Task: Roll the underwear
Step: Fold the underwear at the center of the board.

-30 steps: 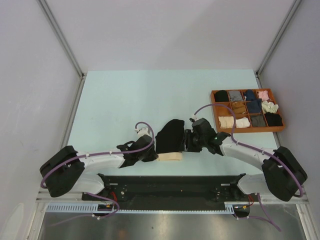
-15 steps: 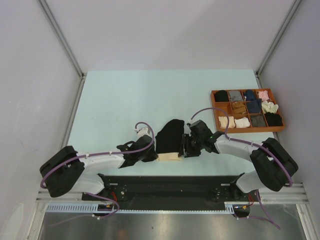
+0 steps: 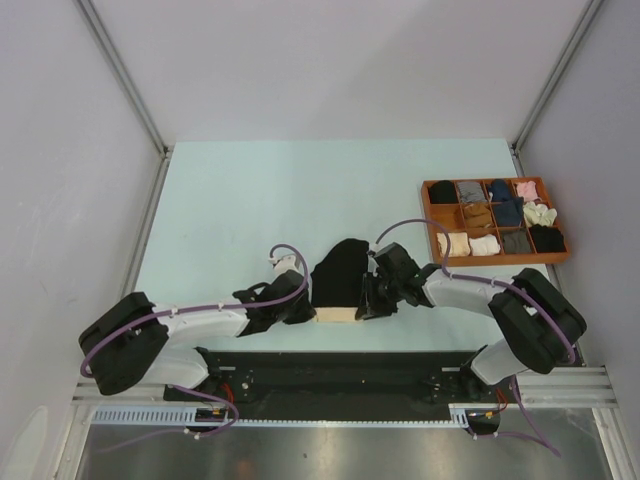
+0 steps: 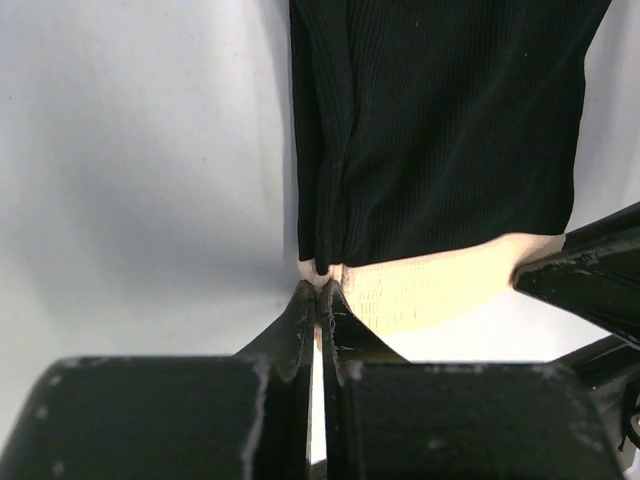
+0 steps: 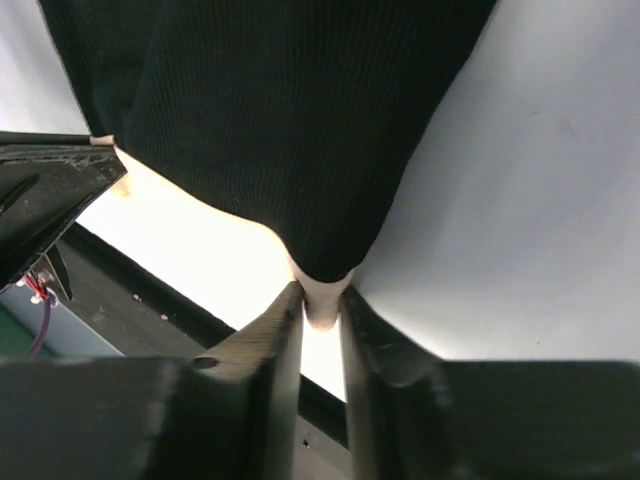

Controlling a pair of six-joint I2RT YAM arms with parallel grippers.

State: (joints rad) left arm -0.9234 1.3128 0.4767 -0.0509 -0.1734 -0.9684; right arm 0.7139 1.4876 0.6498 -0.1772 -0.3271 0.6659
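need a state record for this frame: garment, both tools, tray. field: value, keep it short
garment: black underwear, lying unrolled on the table between the two arms
waistband: beige, at the edge nearest the arm bases
left tool: shut, pinching the waistband's left corner
right tool: closed on the waistband's right corner
roll: not started
tray: orange, divided, far right of the table, holding rolled items; apart from both tools
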